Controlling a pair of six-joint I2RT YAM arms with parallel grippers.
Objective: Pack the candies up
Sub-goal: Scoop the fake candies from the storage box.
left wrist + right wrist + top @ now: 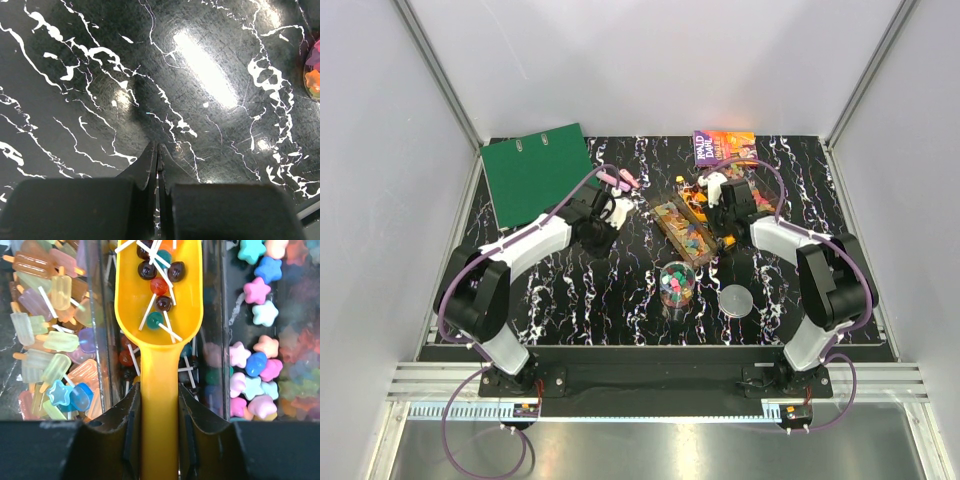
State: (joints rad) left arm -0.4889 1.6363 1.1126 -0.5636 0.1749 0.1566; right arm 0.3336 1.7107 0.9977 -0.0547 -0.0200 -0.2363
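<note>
Yellow scoop (160, 370) (one, holding about seven candies (159, 286)) clamped in right gripper (159, 390); left gripper (157, 147) closed, empty

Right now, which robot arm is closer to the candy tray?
Right. The right arm reaches over the candy tray, jaws shut on the yellow scoop. The left arm hangs off to its left, jaws shut and empty.

You face a black, white-veined marble bench (570, 290) enclosed by plain grey-white walls (660, 60), with glare on its surface.

Book (725, 148) cover: "ROALD DAHL"; rest illegible.
</note>
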